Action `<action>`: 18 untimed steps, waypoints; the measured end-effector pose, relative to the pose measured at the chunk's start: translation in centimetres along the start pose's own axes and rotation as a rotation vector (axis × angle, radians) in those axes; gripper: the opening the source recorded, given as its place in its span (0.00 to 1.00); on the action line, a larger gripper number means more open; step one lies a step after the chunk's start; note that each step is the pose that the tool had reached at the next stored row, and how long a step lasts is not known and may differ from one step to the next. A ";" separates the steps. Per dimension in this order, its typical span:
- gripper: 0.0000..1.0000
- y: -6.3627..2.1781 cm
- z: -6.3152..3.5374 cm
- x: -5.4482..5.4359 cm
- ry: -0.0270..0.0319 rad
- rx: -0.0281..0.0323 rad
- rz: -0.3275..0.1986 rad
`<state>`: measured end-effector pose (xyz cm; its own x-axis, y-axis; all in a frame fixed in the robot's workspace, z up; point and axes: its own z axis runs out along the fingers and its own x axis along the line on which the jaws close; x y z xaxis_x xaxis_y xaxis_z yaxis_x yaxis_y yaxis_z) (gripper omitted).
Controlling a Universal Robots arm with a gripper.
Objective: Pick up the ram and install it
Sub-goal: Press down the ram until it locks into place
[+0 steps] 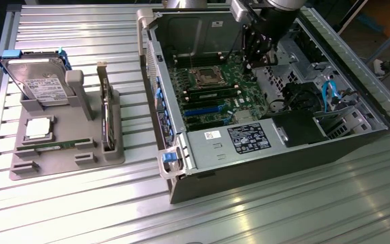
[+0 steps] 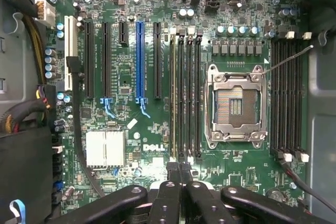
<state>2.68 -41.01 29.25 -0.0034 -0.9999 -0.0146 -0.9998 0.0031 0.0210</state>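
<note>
One ram (image 1: 214, 94) stands seated in a memory slot beside the empty CPU socket (image 1: 205, 76) on the motherboard; in the wrist view this ram (image 2: 172, 98) is a thin pale edge in the slot furthest from the socket (image 2: 234, 103). A second ram (image 1: 56, 145) stands on its long edge in the grey tray (image 1: 59, 165) at the exterior view's left. My gripper (image 1: 258, 61) hangs inside the open computer case, well above the board. Its black fingertips (image 2: 179, 170) are pressed together, shut, with nothing visible between them, over the end of the memory slots.
The tray also holds a hard drive (image 1: 42, 84), a silver CPU (image 1: 38, 127) and an upright expansion card (image 1: 105, 114). The case (image 1: 263, 168) has a power supply block, blue cables (image 1: 327, 94) and a drive cage at the exterior view's right. Several black memory slots (image 2: 286, 98) flank the socket.
</note>
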 end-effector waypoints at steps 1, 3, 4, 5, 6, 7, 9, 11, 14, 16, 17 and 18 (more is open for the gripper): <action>0.11 0.00 0.17 0.0 -0.0001 0.0001 0.000; 0.11 -0.01 0.43 0.0 0.0000 0.0003 0.000; 0.11 -0.01 0.64 0.0 0.0000 0.0004 0.000; 0.11 -0.02 0.78 0.0 -0.0001 0.0005 0.000; 0.11 -0.02 0.89 0.0 -0.0001 0.0006 0.000; 0.11 -0.02 1.04 0.0 -0.0001 0.0007 0.000; 0.11 -0.03 1.32 0.0 -0.0001 0.0009 0.000; 0.11 -0.03 1.55 0.0 0.0000 0.0011 0.000; 0.11 -0.04 2.02 0.0 -0.0001 0.0014 0.000; 0.11 -0.05 2.34 0.0 0.0000 0.0015 0.000; 0.11 -0.05 2.47 0.0 0.0001 0.0015 0.000; 0.11 -0.06 2.63 0.0 0.0001 0.0016 0.000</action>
<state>2.68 -41.01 26.62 -0.0034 -0.9999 -0.0145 -0.9998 0.0031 0.0194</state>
